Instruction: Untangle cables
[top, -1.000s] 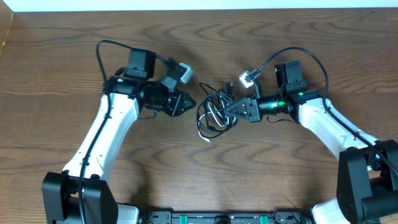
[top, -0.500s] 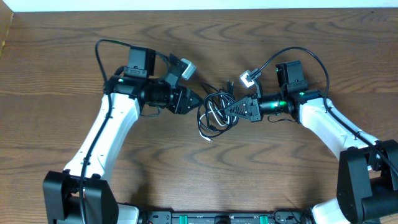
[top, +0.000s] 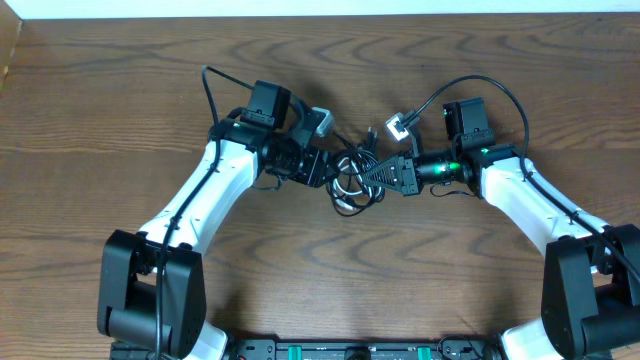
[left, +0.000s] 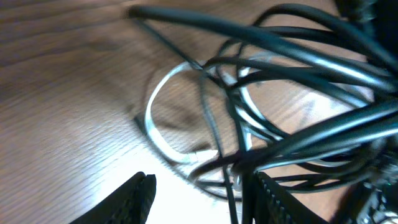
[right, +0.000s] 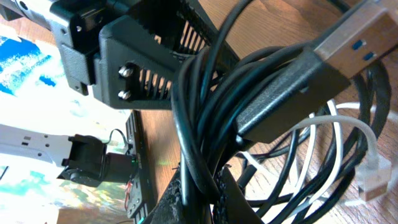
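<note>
Overhead: the black cable (top: 350, 156) and the white cable (top: 345, 200) hang as one tangle above the middle of the worktop (top: 100, 100), between the left tool (top: 328, 170) and the right tool (top: 366, 178) — nothing is separated yet.

Left wrist: the left tool stands open around some strands.

Right wrist: the right tool is closed on the black cable — the whole untangling is left to do.

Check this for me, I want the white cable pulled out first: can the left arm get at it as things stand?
Probably yes. The white cable loop hangs above the table just ahead of the left arm's open jaws, though black cable strands cross part of it.
</note>
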